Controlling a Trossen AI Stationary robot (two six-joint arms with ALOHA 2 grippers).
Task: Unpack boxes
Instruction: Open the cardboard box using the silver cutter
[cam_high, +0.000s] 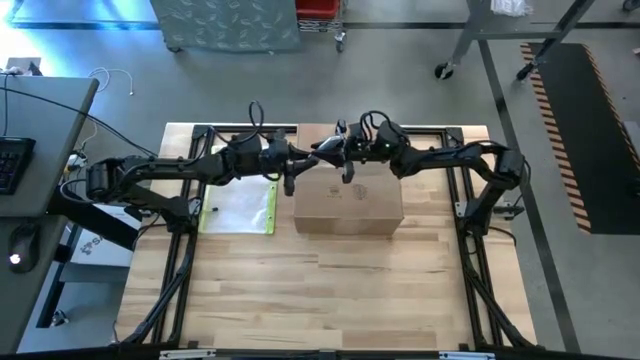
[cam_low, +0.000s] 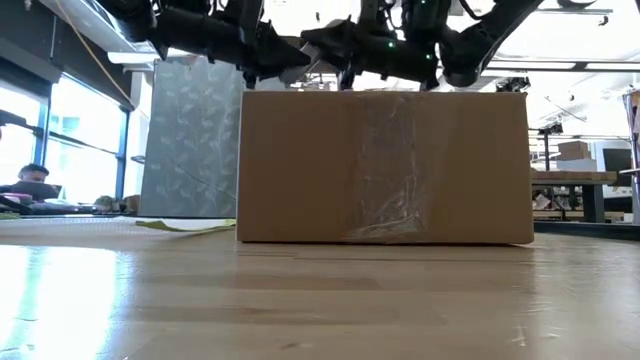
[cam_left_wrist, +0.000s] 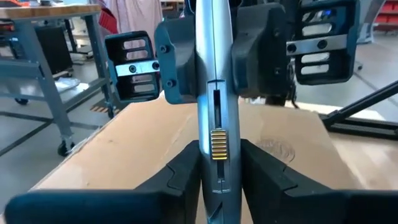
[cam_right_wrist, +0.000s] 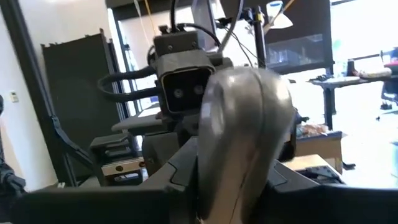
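A: Item one, the carton (cam_high: 348, 203)?

B: Brown corrugated cardboard, closed, standing on the wooden table (cam_high: 330, 290) toward its far edge. A strip of clear tape (cam_low: 385, 165) runs down the side that faces the low camera. Small dark printed symbols show on its top.

A: Item two, what is over the carton?

B: Both arms meet above its far top edge. The left gripper (cam_left_wrist: 217, 168) is clenched on a slim grey tool (cam_left_wrist: 216, 93) with a ribbed yellow slider, probably a box cutter, held roughly level above the carton's top. The right gripper (cam_right_wrist: 239, 186) is also closed around the grey tool, seen from its rounded end.

A: Beside the carton?

B: A flat clear sleeve with yellow edge (cam_high: 240, 208) lies on the table just to the left of the carton, close to it.

A: Beyond the carton?

B: Grey floor, a metal workbench, a desk with a keyboard (cam_high: 12, 160) well to the left.
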